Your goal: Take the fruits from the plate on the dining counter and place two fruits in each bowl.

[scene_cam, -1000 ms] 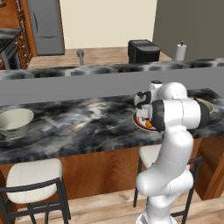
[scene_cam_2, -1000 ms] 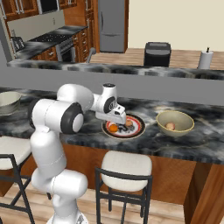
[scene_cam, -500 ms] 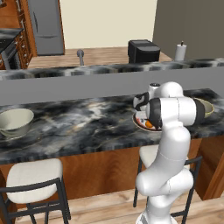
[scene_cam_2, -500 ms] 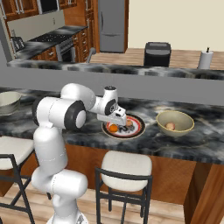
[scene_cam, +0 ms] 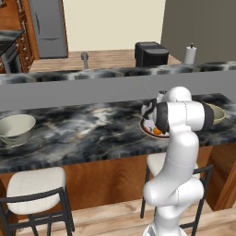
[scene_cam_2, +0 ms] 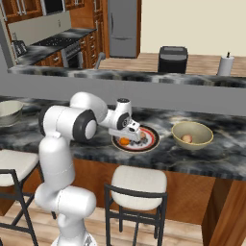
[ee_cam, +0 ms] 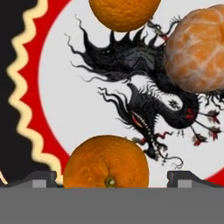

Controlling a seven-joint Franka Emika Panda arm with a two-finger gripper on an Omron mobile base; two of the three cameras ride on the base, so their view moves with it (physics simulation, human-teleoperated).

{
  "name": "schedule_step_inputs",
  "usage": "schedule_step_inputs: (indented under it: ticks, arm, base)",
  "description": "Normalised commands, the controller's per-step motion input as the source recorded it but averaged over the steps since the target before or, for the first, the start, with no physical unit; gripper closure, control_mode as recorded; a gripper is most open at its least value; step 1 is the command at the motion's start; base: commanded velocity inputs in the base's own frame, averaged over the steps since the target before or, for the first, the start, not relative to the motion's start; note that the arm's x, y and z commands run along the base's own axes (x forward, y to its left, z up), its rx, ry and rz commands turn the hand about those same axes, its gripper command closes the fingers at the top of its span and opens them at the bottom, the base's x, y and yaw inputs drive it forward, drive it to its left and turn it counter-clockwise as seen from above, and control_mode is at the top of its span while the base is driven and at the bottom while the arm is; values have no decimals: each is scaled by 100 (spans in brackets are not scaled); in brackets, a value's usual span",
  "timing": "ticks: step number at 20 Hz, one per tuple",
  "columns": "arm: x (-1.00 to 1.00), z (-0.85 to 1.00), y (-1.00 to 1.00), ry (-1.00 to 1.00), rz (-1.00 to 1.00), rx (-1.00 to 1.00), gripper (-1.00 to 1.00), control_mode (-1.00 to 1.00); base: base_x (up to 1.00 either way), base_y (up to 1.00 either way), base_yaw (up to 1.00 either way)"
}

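My gripper (ee_cam: 111,177) hangs low over the plate (ee_cam: 78,109), jaws spread wide with an orange (ee_cam: 106,162) sitting between the fingertips (ee_cam: 39,177), not clamped. Past it on the plate's white centre lies a peeled, paler fruit (ee_cam: 197,52) over the dragon drawing, and another orange (ee_cam: 124,13) at the far edge of my hand view. From the right base view the plate sits on the dining counter (scene_cam_2: 96,144) right under my hand, and just beyond it stands a bowl (scene_cam_2: 192,135) with one fruit (scene_cam_2: 187,138) inside. Well away at the counter's other end is the second bowl (scene_cam: 16,128)
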Motion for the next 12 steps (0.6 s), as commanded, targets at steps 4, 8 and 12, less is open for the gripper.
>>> schedule_step_inputs:
  ticks: [4,8,12]
  arm:
    - [0,-14,-3,0,0,0,100,-100]
    - [0,0,0,0,0,0,100,-100]
    - [0,3,-4,0,0,0,100,-100]
  base:
    - [0,0,0]
    - [0,0,0]
    - [0,0,0]
